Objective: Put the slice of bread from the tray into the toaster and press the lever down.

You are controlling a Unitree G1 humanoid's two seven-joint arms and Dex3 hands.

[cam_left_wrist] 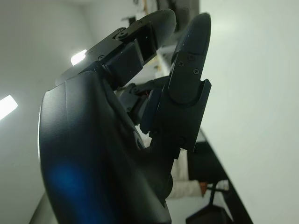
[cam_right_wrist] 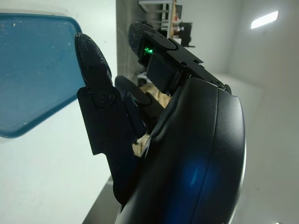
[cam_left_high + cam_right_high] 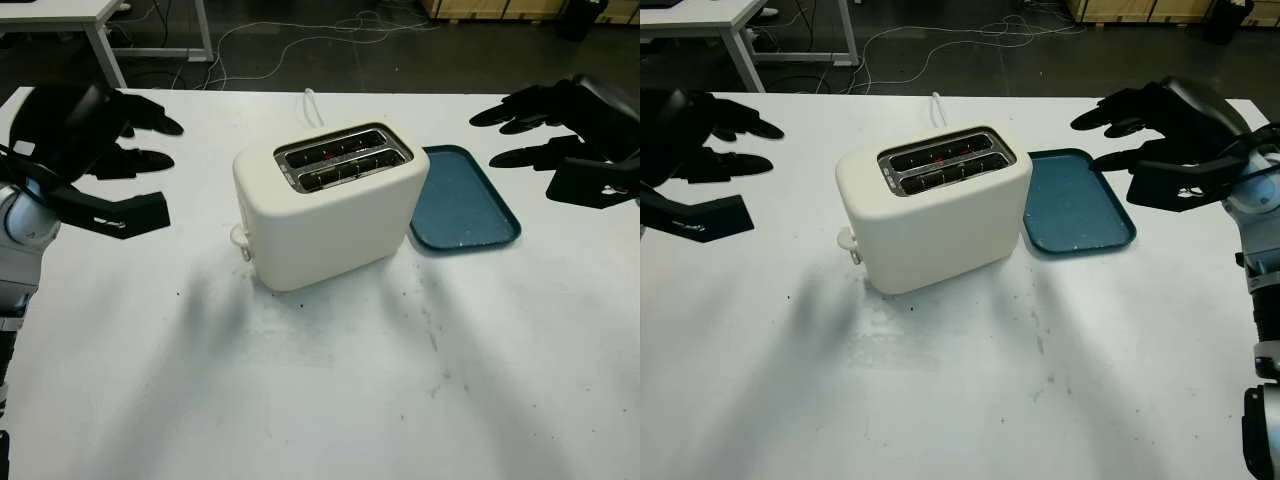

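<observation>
Slots of the cream plastic two-slot toaster (image 3: 325,205) were dark inside; only metal guide wires and a faint red glint could be made out, so whether bread sat in them could not be told. No slice lay on the flat teal plastic tray with rounded corners (image 3: 465,205), whose speckled surface was bare. The tray's far-left corner was hidden behind the toaster body. A small cream knob or lever (image 3: 240,238) stuck out low on the toaster's left end; its position on its track could not be judged. A white cord (image 3: 312,105) ran from behind the toaster toward the far table edge.

The toaster was a smooth, rounded box with a brushed metal top plate, standing at the middle of the matte white table (image 3: 320,380), which carried scuffs and small dark specks. The tray lay touching or just beside the toaster's right side.

The black three-finger left hand (image 3: 120,160) hung above the table well left of the toaster, open, holding nothing. The black three-finger right hand (image 3: 1150,135) hovered over the tray's far right edge, likewise open and holding nothing. Both forearms were cut off by the frame edges. Grey floor with loose cables (image 3: 290,40) lay beyond the table.
</observation>
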